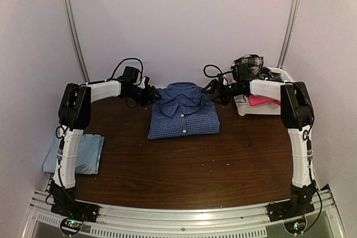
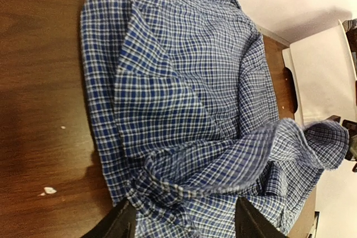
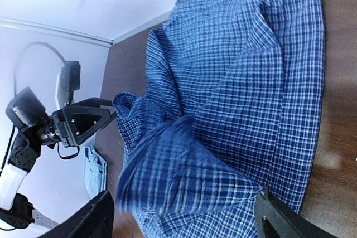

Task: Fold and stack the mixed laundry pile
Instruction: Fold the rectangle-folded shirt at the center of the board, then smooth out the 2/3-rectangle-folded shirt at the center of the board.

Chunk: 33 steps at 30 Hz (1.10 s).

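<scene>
Top: noted blue small-check button shirt [image 1: 184, 112] lying far-centre on table [image 1: 195, 163], flanked at its far corners by left gripper [image 1: 152, 94] and right gripper [image 1: 216, 90]. Left wrist: spread wide, rumpled shirt cloth in the gap. Right wrist: likewise wide, cloth between.

Blue small-check shirt [image 1: 184, 112]: I note it at the middle of the far edge of the desk, front up, white buttons showing down the placket. Sides are folded in to a rough rectangle and the near hem lies flat and square. The collar end points to the far edge; there the cloth [image 2: 234, 160] is rumpled and stands up in loose folds [image 3: 167, 165].

Light blue T-shirt [image 1: 89, 153]: folded flat at my left edge, towards the near corner.

Far right corner: black-white plaid piece [image 1: 251, 64] heaped on top, hot pink piece [image 1: 262, 101] lower and nearer, a dark piece [image 1: 272, 74] just beside the plaid.
</scene>
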Available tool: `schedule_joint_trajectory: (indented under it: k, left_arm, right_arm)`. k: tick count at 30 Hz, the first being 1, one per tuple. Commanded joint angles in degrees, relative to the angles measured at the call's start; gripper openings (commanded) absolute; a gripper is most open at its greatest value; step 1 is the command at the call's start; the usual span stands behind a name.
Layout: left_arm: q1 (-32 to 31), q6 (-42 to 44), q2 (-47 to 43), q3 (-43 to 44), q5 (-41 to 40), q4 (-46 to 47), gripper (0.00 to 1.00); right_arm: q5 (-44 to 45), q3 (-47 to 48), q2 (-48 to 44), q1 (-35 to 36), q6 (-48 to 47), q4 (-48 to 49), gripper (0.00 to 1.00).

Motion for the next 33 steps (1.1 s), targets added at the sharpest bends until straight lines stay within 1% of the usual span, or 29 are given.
schedule_joint_trajectory:
  k: [1, 3, 7, 8, 11, 12, 14, 17, 19, 21, 22, 25, 26, 27, 28, 30, 33]
  left_arm:
    - [2.08, 4.07, -9.02, -0.85, -3.59, -2.51, 0.64]
    - [2.21, 5.36, -13.40, -6.66, -4.94, -2.23, 0.68]
    - [1.41, 6.98, -21.38, -18.02, -2.80, -0.33, 0.68]
    - [0.82, 7.87, -23.03, -20.57, -2.84, -0.32, 0.68]
    - [-1.68, 9.41, -26.73, -28.08, -1.23, 1.64, 0.66]
    - [-2.77, 9.14, -27.37, -30.53, -0.26, 3.10, 0.65]
    - [-5.54, 8.98, -27.70, -33.83, 1.22, 6.02, 0.58]
    - [-9.51, 9.74, -25.88, -33.47, 1.20, 6.50, 0.47]
    - [-10.60, 7.47, -23.68, -32.57, 0.29, 7.67, 0.44]
    - [-10.54, 5.51, -20.64, -30.43, -0.56, 9.56, 0.42]
    - [-10.53, 5.67, -18.74, -27.65, -1.29, 9.15, 0.40]
    - [-10.40, 5.96, -10.88, -16.68, -1.99, 6.16, 0.38]
    - [-10.17, 6.01, -7.98, -11.45, -2.05, 5.32, 0.37]
    - [-9.74, 6.11, -5.25, -8.79, -1.74, 4.42, 0.37]
    - [-9.28, 5.95, -1.57, -3.59, -1.87, 3.73, 0.37]
    - [-7.86, 4.81, 2.86, 3.38, -1.87, 4.83, 0.37]
    - [-5.58, 1.90, 8.16, 13.88, -1.94, 5.82, 0.40]
  right_arm:
    - [-0.46, 0.85, -8.63, -0.65, -2.25, -1.75, 0.89]
    - [0.26, -3.41, -12.40, -0.63, -3.84, -2.76, 0.91]
    - [2.58, -13.02, -19.40, -0.38, -9.35, -6.92, 0.91]
    - [2.06, -15.82, -21.03, -0.06, -9.86, -6.56, 0.89]
    - [-0.35, -22.54, -23.79, 1.97, -10.07, -4.45, 0.75]
    - [-1.15, -23.60, -23.60, 2.86, -10.15, -3.95, 0.68]
    - [-2.50, -23.97, -22.09, 5.23, -10.61, -3.40, 0.59]
    - [-2.73, -21.59, -18.30, 7.11, -10.51, -2.34, 0.47]
    - [-2.33, -18.13, -14.60, 7.78, -10.64, -3.17, 0.43]
    - [-1.95, -13.81, -10.97, 7.92, -11.37, -5.42, 0.41]
    - [-1.65, -12.30, -9.65, 7.94, -11.97, -6.54, 0.40]
    - [-0.37, -8.74, -6.47, 7.76, -12.84, -8.68, 0.38]
    - [-0.32, -7.70, -5.64, 7.73, -13.08, -9.48, 0.38]
    - [-0.60, -6.82, -4.94, 7.74, -13.19, -10.01, 0.38]
    - [-0.69, -6.20, -4.43, 7.65, -13.26, -10.48, 0.38]
    - [-0.70, -5.40, -4.31, 7.64, -13.35, -11.24, 0.38]
    - [0.30, -4.06, -5.19, 7.62, -14.56, -13.63, 0.38]
